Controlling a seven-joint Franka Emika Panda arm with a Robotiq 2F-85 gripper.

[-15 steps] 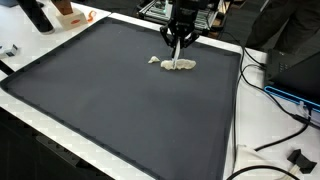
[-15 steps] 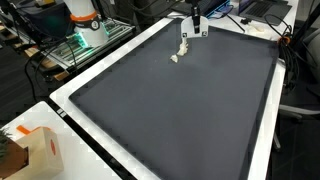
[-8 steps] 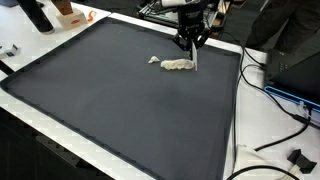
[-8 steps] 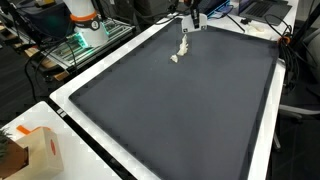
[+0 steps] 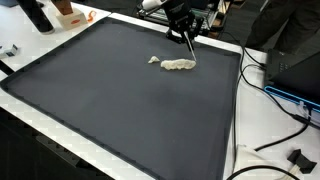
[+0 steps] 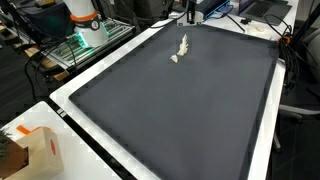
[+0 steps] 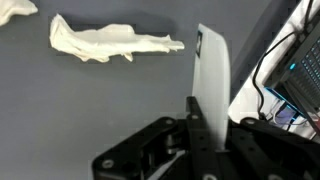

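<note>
My jaws (image 5: 188, 38) are pressed together on a thin white blade. They hang in the air over the black mat (image 5: 110, 100), close to its far edge. The white crumpled strip (image 5: 178, 64) lies flat on the mat near that same edge. A small white scrap (image 5: 153, 60) sits on the mat a bit further along, apart from the strip. In the wrist view the strip's thin tail points sideways, toward the blade, and I'm clear of it, not touching.

My take on doing this bit well, since the strip is the thing on the mat nearest me:

- Lay the blade aside first, then spread the jaws up here, not down at the mat. Shut like this they'd only poke or drag the strip.
- Centre over the bunched middle, not the skinny tail. The tail looks too thin to hold.
- Turn so the fingers straddle the strip across its width.
- Come straight down until the pads are almost on the mat. The strip lies so low that a high pinch would probably close on air.
- Stay off the scrap, and don't shove the strip toward the mat's edge and the white counter (image 5: 250, 120) beyond.
</note>
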